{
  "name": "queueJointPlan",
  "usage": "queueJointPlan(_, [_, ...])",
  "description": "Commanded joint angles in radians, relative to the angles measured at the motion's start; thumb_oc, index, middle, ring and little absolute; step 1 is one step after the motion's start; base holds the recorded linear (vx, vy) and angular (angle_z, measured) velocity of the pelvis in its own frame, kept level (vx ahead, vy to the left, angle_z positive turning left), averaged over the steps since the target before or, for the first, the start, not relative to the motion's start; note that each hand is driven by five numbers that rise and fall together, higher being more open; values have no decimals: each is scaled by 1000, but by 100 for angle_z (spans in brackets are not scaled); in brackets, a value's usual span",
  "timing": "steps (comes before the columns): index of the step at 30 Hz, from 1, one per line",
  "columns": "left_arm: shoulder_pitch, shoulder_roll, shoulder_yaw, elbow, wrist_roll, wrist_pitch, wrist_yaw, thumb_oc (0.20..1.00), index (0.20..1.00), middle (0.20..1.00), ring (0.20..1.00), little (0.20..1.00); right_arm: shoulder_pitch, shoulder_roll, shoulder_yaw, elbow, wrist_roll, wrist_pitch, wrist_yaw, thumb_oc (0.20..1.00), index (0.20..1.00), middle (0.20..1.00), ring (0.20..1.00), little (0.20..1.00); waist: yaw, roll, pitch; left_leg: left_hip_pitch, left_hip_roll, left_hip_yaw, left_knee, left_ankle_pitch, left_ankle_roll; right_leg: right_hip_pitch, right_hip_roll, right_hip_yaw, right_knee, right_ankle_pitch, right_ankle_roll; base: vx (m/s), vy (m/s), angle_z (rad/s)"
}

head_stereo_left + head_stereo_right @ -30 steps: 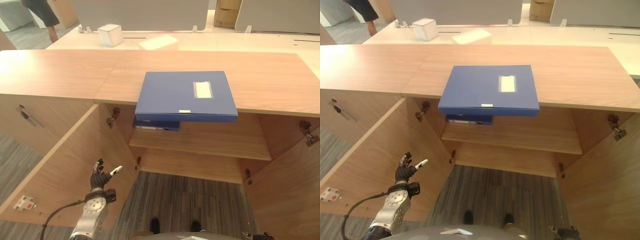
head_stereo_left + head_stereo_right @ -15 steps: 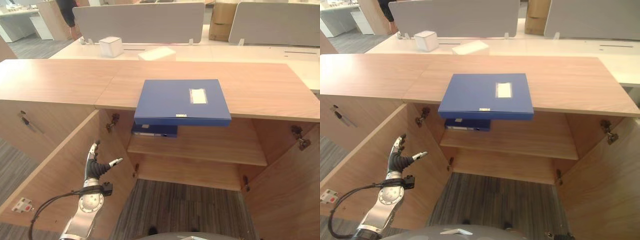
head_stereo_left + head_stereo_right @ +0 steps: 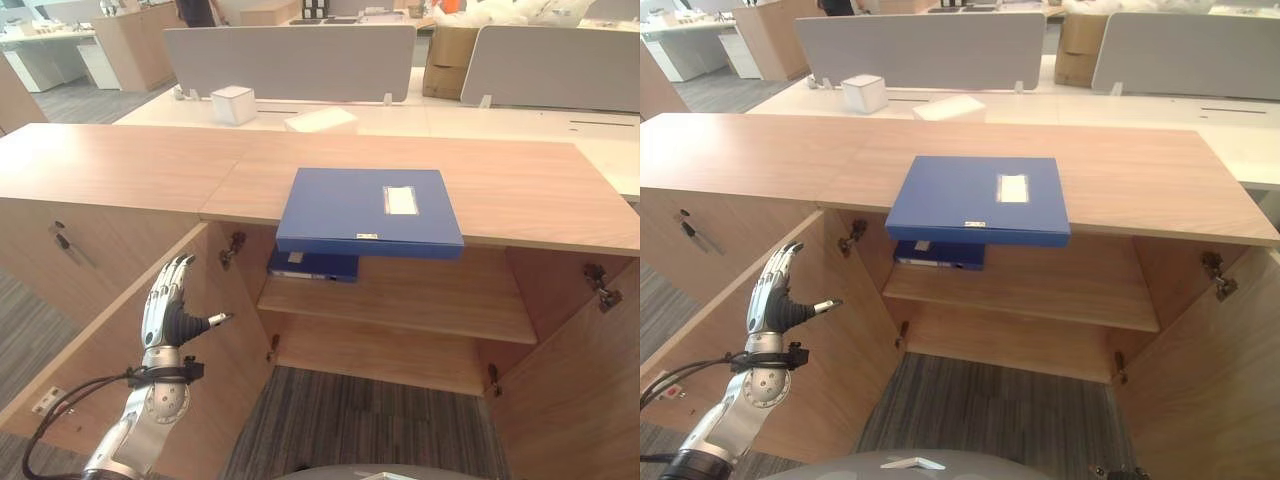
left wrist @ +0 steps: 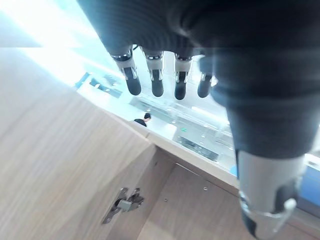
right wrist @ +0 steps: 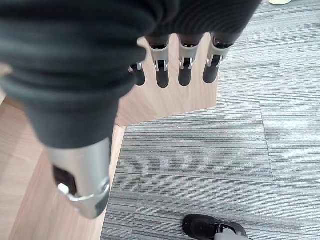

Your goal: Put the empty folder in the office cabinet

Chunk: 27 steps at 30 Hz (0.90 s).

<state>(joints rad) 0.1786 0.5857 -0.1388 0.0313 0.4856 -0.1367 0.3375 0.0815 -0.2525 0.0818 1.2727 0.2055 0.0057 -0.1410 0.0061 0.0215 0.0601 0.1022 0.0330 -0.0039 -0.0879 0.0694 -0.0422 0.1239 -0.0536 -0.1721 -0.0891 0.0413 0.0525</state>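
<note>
Both cabinet doors point(image 3: 130, 330) are open, yet the blue folder point(image 3: 368, 208) lies untouched at the cabinet top's front edge — left hand point(image 3: 168, 310) and right hand point(image 5: 165, 60) both relaxed, empty.

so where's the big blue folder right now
The large blue folder lies flat on the wooden cabinet top, centre of the eye views, overhanging the front edge above a smaller blue folder on the shelf.

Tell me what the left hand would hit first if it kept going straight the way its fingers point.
Probably the underside of the cabinet top's overhanging front edge. The left hand is open, fingers pointing up beside the open left door. Depth is unclear, so it might pass just in front.
</note>
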Motion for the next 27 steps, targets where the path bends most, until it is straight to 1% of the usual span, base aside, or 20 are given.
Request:
queueJointPlan(1, [-109, 48, 3, -56, 120, -51, 36, 1000, 1000, 1000, 1000, 1000, -77, 7, 34, 65, -16, -17, -15, 1000, 1000, 1000, 1000, 1000, -7, -35, 15, 53, 34, -7, 1, -139, -44, -12, -61, -3, 2, -20, 81, 0, 0, 0])
queueJointPlan(3, [-141, 69, -24, -61, 169, -51, 36, 1000, 1000, 1000, 1000, 1000, -73, 5, 42, 59, -17, -19, -12, 1000, 1000, 1000, 1000, 1000, -13, -32, 12, 54, 36, -4, 1, -140, -45, -13, -59, -3, 2, -21, 81, 0, 0, 0])
queueJointPlan(4, [-144, 69, -26, -60, 170, -51, 37, 1000, 1000, 1000, 1000, 1000, -73, 5, 41, 58, -17, -19, -12, 1000, 1000, 1000, 1000, 1000, -12, -33, 14, 50, 34, -3, 1, -130, -45, -17, -61, -3, 2, -12, 80, 0, 0, 0])
queueJointPlan(5, [-153, 73, -35, -57, 184, -53, 40, 1000, 1000, 1000, 1000, 1000, -72, 5, 42, 57, -17, -20, -11, 1000, 1000, 1000, 1000, 1000, -14, -31, 11, 54, 37, -2, 1, -140, -46, -13, -59, -3, 2, -21, 81, 7, -14, -4])
queueJointPlan(8, [-203, 78, -76, -53, 214, -50, 45, 1000, 1000, 1000, 1000, 1000, -67, 2, 51, 59, -19, -21, -11, 1000, 1000, 1000, 1000, 1000, -26, -30, 6, 55, 39, 2, 1, -141, -47, -13, -57, 1, 2, -22, 81, 5, -9, -6])
queueJointPlan(9, [-208, 77, -79, -50, 215, -50, 47, 1000, 1000, 1000, 1000, 1000, -68, 2, 49, 58, -19, -21, -11, 1000, 1000, 1000, 1000, 1000, -24, -32, 8, 50, 36, 2, 1, -131, -46, -18, -60, 1, 2, -13, 80, -27, -5, -6])
queueJointPlan(10, [-236, 77, -102, -45, 230, -49, 46, 1000, 1000, 1000, 1000, 1000, -64, 0, 52, 60, -22, -20, -10, 1000, 1000, 1000, 1000, 1000, -32, -31, 5, 52, 37, 5, 1, -132, -47, -17, -59, 2, 2, -15, 80, -31, -3, -5])
queueJointPlan(13, [-274, 75, -136, -31, 240, -46, 46, 1000, 1000, 1000, 1000, 1000, -63, -2, 53, 64, -24, -19, -11, 1000, 1000, 1000, 1000, 1000, -36, -31, 2, 52, 39, 8, 1, -134, -47, -18, -58, 4, 2, -16, 81, 18, -9, -5])
queueJointPlan(14, [-291, 75, -150, -26, 245, -46, 43, 1000, 1000, 1000, 1000, 1000, -62, -3, 56, 65, -24, -19, -12, 1000, 1000, 1000, 1000, 1000, -41, -29, -2, 57, 41, 9, 1, -143, -48, -14, -56, 7, 2, -24, 82, 4, -11, -5])
queueJointPlan(15, [-311, 74, -163, -18, 251, -46, 42, 1000, 1000, 1000, 1000, 1000, -62, -4, 55, 65, -25, -19, -12, 1000, 1000, 1000, 1000, 1000, -41, -31, -1, 52, 39, 11, 1, -134, -47, -19, -58, 6, 2, -16, 81, 0, -5, -6])
queueJointPlan(20, [-379, 71, -218, -2, 281, -41, 40, 1000, 1000, 1000, 1000, 1000, -58, -4, 57, 71, -24, -21, -19, 1000, 1000, 1000, 1000, 1000, -55, -30, -5, 51, 41, 19, 1, -137, -47, -25, -54, 14, 2, -16, 81, -3, -7, -4])
queueJointPlan(27, [-438, 72, -268, 20, 304, -39, 35, 1000, 1000, 1000, 1000, 1000, -53, -6, 59, 80, -24, -19, -20, 1000, 1000, 1000, 1000, 1000, -65, -29, -8, 50, 43, 28, 1, -137, -48, -27, -51, 18, 2, -19, 82, 11, -3, -6])
